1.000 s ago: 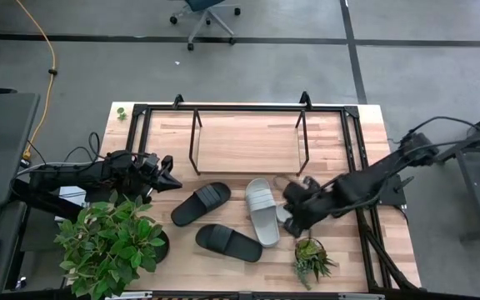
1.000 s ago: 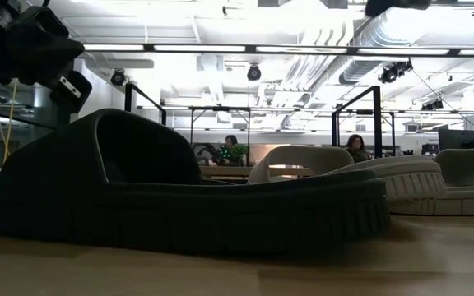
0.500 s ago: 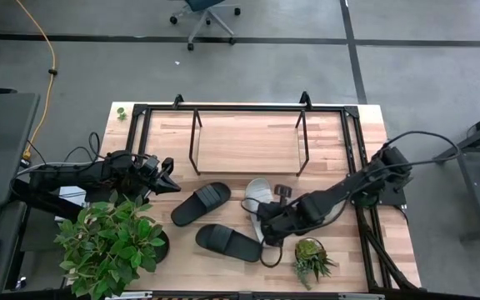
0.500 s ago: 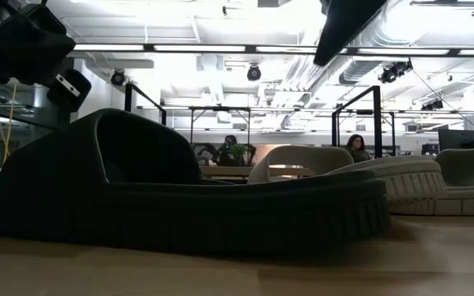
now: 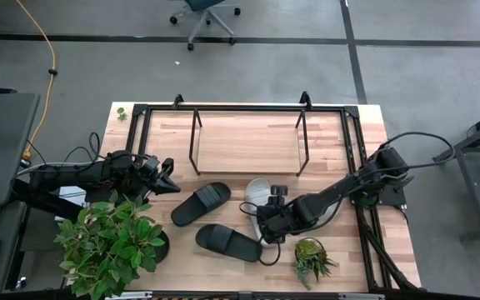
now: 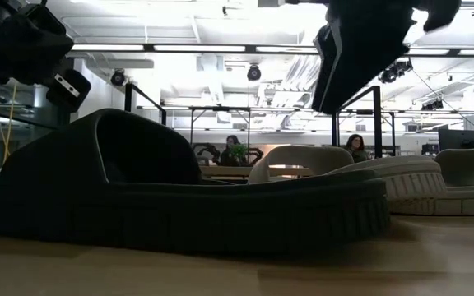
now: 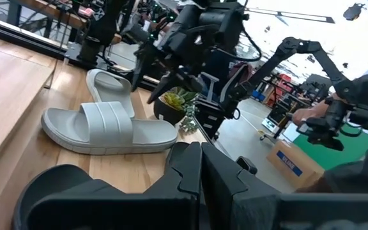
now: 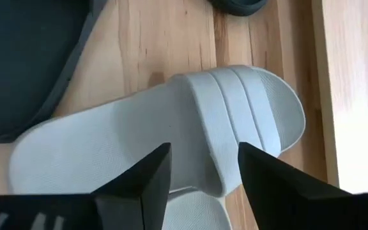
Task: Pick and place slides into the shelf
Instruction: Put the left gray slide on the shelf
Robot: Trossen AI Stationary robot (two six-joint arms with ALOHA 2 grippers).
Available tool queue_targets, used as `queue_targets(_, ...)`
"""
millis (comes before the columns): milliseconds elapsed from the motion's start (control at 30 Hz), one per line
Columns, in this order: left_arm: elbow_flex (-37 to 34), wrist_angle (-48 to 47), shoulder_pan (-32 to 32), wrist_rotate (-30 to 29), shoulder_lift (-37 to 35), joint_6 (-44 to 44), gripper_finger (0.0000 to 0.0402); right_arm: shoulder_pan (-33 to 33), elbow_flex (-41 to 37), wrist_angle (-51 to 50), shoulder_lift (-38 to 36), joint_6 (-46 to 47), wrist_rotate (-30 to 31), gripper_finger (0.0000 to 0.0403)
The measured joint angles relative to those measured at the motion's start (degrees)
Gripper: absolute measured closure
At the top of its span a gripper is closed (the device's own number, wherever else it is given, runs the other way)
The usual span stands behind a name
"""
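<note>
A light grey slide (image 8: 171, 134) lies sole down on the table, right of two black slides (image 5: 201, 203) (image 5: 227, 242). A second grey slide (image 7: 107, 82) lies just right of it. My right gripper (image 8: 203, 185) hovers open above the left grey slide (image 5: 258, 192), pointing steeply down, one finger to each side of it and clear of it, as the right wrist view shows. The shelf (image 5: 244, 108), a black tube frame, stands at the table's far side. My left gripper (image 5: 173, 181) waits shut at the table's left, pointing level toward the slides.
A large potted plant (image 5: 111, 246) stands at the near left corner beside my left arm. A small plant (image 5: 311, 258) stands at the near edge, close under my right arm. Black frame rails (image 5: 361, 167) run along the table's right side. People sit in the room beyond.
My right gripper has come down and toward the table's left, from beside the grey slides to above the left one. It has rolled about its own axis and opened. The slides have kept their places.
</note>
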Motion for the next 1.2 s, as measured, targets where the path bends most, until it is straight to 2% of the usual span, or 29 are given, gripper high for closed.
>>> queue_targets(500,0.0,0.0,0.0,0.7,0.0,0.0,0.0401,-3.7,-6.9,9.5,0.0,-4.1,0.9,0.0229)
queue_targets(767,0.0,0.0,0.0,0.9,0.0,0.0,0.0401,-3.8,-7.0,11.3,0.0,-7.4,-3.9,0.0235)
queue_targets(1000,0.0,0.1,0.0,1.2,0.0,0.5,0.0401,-3.6,-7.0,12.6,3.3,-9.0,-4.2,0.0242)
queue_targets(1100,0.0,0.1,0.0,2.0,0.0,0.4,0.0401,-3.7,-6.0,11.7,5.1,-9.5,-2.3,0.0242)
queue_targets(1200,0.0,0.1,0.0,2.9,0.0,0.0,0.0401,-3.8,-4.2,10.6,6.1,-10.4,3.2,0.0242)
